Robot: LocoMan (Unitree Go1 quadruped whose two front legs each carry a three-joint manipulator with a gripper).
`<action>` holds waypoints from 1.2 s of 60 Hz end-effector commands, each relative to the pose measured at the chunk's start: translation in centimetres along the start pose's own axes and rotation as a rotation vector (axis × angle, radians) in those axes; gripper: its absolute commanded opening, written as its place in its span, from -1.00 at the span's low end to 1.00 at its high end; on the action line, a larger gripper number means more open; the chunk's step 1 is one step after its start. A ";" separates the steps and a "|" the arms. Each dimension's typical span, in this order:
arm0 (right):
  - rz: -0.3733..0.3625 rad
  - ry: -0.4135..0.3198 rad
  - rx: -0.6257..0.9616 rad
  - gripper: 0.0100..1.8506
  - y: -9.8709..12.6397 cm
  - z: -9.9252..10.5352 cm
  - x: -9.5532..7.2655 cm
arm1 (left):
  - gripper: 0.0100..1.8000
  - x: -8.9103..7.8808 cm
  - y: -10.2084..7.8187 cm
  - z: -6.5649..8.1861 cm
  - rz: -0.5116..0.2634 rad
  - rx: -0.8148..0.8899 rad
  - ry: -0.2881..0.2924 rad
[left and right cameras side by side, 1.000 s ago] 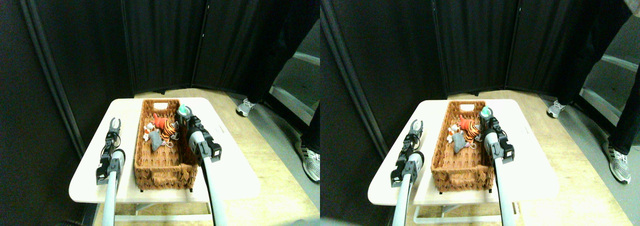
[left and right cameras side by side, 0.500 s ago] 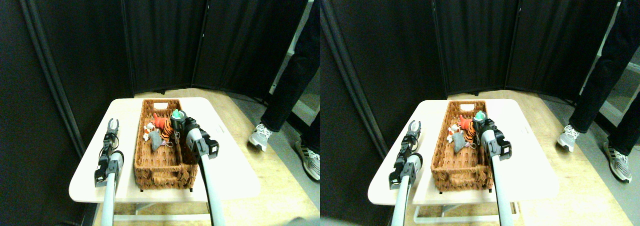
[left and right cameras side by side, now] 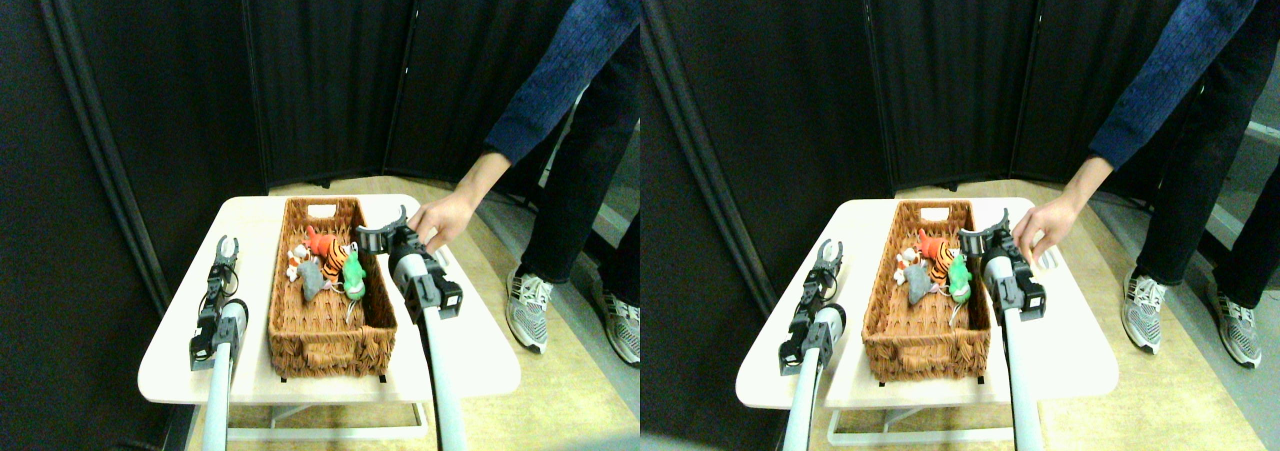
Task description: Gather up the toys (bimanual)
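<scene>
Several toys lie in the far half of the long wicker basket (left and right cameras side by side: 325,351): a red one (left and right cameras side by side: 318,240), an orange tiger-striped one (left and right cameras side by side: 337,258), a grey one (left and right cameras side by side: 312,280), a small white one (left and right cameras side by side: 293,267) and a green one (left and right cameras side by side: 355,278) by the right wall. My right gripper (left and right cameras side by side: 385,231) stands open and empty just above the basket's right rim, past the green toy. To the left of the basket, my left gripper (left and right cameras side by side: 228,246) is open over the table with nothing in it.
The basket stands lengthwise on a white table (left and right cameras side by side: 470,356). A person at the right, in a blue sleeve (left and right cameras side by side: 560,61), reaches a hand (left and right cameras side by side: 435,221) down to the table close beside my right gripper. Black curtains close off the back and left.
My right gripper has opened and the green toy has dropped into the basket by the right wall. The gripper has shifted right. A person has stepped in and reached a hand to the table.
</scene>
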 end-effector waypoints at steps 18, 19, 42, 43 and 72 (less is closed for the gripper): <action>0.010 -0.223 0.002 -0.38 -2.7 4.8 -1.1 | -0.92 0.5 -0.9 -0.6 -0.032 -0.014 0.018; 0.008 -0.224 0.003 -0.36 -2.9 4.8 -1.2 | -0.92 0.5 -0.9 -0.6 -0.033 -0.009 0.020; -0.101 -0.247 0.041 -0.33 -6.4 4.4 -1.7 | -0.91 0.4 -1.2 -1.0 -0.038 0.008 0.020; -0.104 -0.244 0.037 -0.32 -6.5 4.4 -1.7 | -0.91 0.4 -1.2 -1.1 -0.038 0.008 0.021; -0.254 -0.324 0.120 -0.31 -11.0 4.5 1.2 | -0.94 -0.3 -0.9 -0.6 -0.031 -0.009 0.016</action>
